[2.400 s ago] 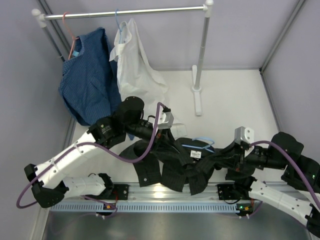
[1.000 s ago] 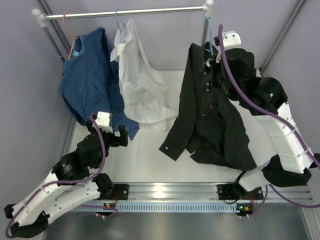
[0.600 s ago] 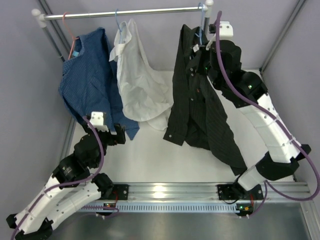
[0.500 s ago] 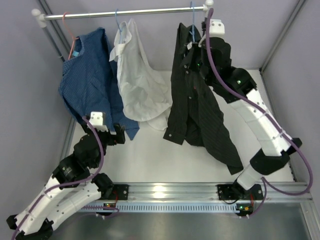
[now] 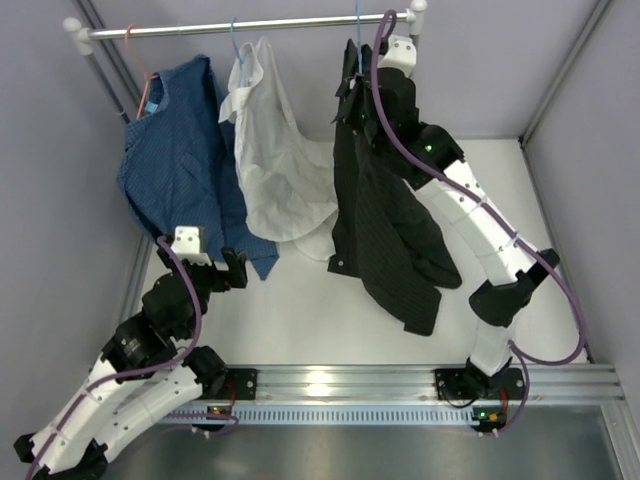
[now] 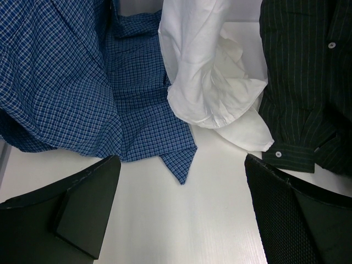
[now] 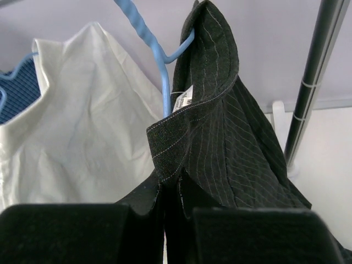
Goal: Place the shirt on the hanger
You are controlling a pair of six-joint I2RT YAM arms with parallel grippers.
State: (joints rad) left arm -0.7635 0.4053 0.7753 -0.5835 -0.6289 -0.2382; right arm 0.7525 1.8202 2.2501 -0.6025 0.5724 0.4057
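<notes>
The shirt [image 5: 385, 230] is seen hung below the right-hand part of the rail [image 5: 250, 25], carried on the hanger [image 7: 159, 66]; the collar is draped over the hanger's neck, w/ the blue wire showing above it in the right wrist view. The hook is raised to the rail near its right end; whether it is fully seated over the bar can't be told. The R claw [image 7: 176, 212] is closed tight on the shirt's collar fabric just under the hook, directly below the rail; its post [image 7: 313, 82] is seen just beside the shirt. The shirt's body & sleeves are let fall away from the rail toward the worktop [image 5: 300, 300]; contact w/ the worktop can't be judged.

A white shirt [image 5: 275, 150] is hung under the rail's middle, touching the black one at the hem; a blue shirt [image 5: 175, 170] is hung under the rail's left end on a pink hanger [image 5: 140, 65].

The L claw [image 6: 180, 165] is held well away from the rail, high over the worktop, fingers spread apart w/ nothing btwn them; it is pointed at the hems of the blue and white shirts.
</notes>
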